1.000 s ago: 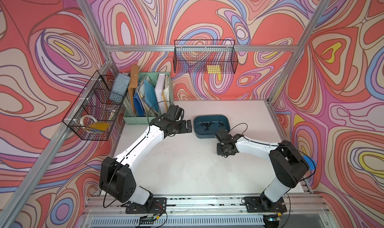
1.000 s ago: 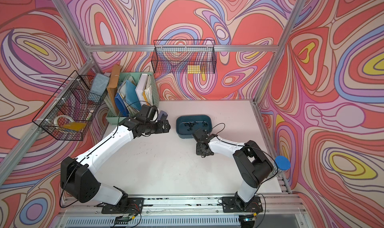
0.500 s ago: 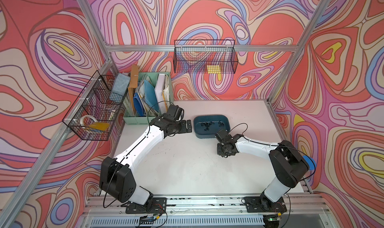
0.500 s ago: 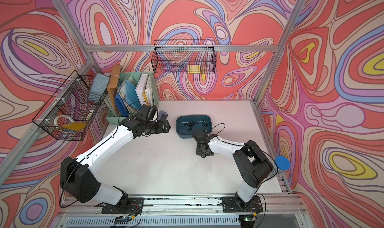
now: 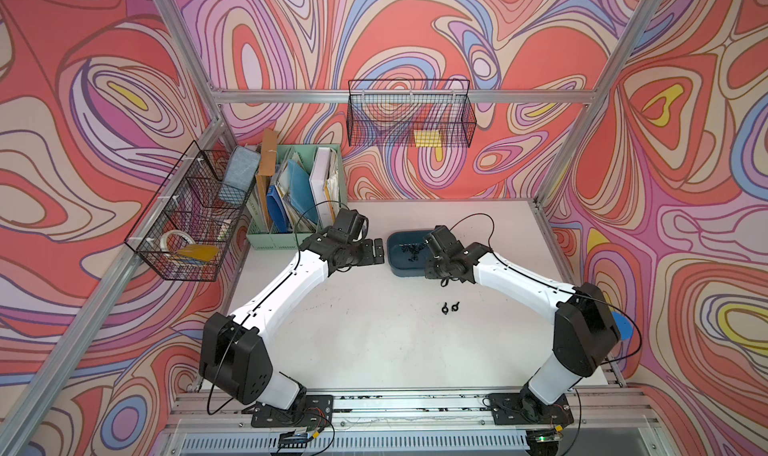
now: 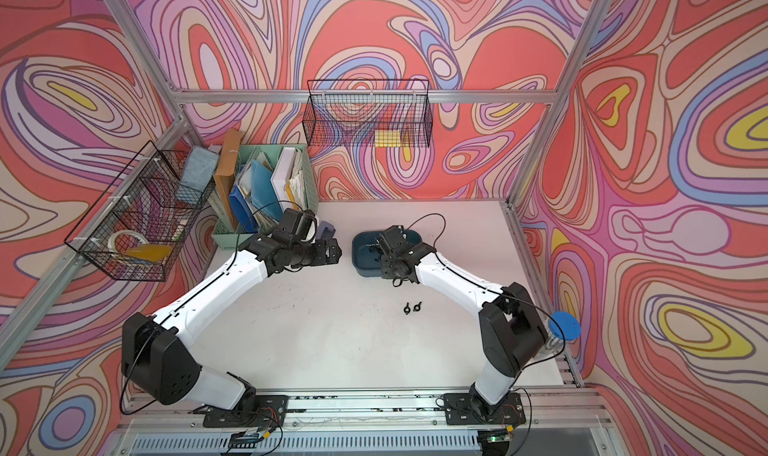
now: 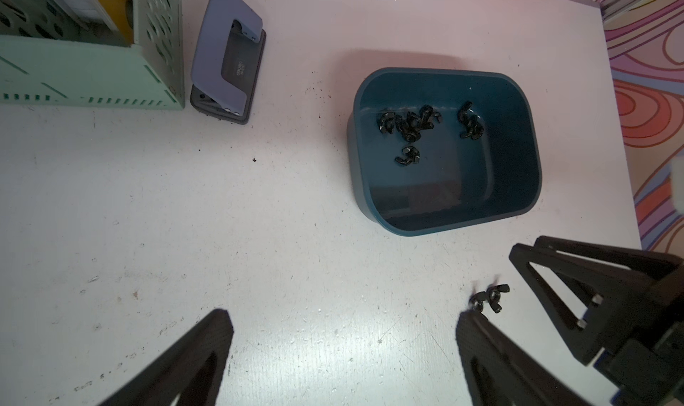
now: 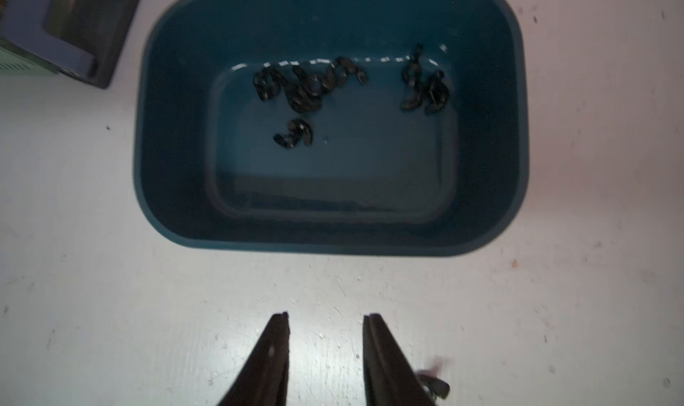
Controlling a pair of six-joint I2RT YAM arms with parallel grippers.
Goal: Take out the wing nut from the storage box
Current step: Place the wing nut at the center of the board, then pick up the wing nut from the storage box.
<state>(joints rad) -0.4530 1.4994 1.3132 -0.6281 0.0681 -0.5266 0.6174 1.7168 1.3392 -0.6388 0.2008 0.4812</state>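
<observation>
The storage box (image 5: 400, 262) (image 6: 361, 262) (image 7: 512, 156) (image 8: 174, 133) is a dark teal tub at the back middle of the white table. Several black wing nuts (image 7: 407, 121) (image 8: 303, 85) lie inside it. Two more wing nuts (image 5: 449, 307) (image 6: 412, 307) (image 7: 488, 298) lie on the table in front of the box. My right gripper (image 5: 434, 273) (image 8: 325, 317) hangs over the table at the box's near wall, open, with nothing between its fingers; one wing nut (image 8: 435, 383) lies beside a finger. Left of the box, my left gripper (image 5: 378, 250) (image 7: 344, 315) stands wide open and empty.
A mint-green file organiser (image 5: 291, 237) (image 7: 74, 71) stands at the back left, with a grey-blue hole punch (image 7: 229, 52) (image 6: 324, 229) beside it. Black wire baskets hang on the left wall (image 5: 191, 221) and the back wall (image 5: 409, 113). A blue-lidded jar (image 6: 564, 326) sits at the right edge.
My right gripper has opened and drawn back from the table spot where the two wing nuts now lie, towards the box. The left arm has not moved.
</observation>
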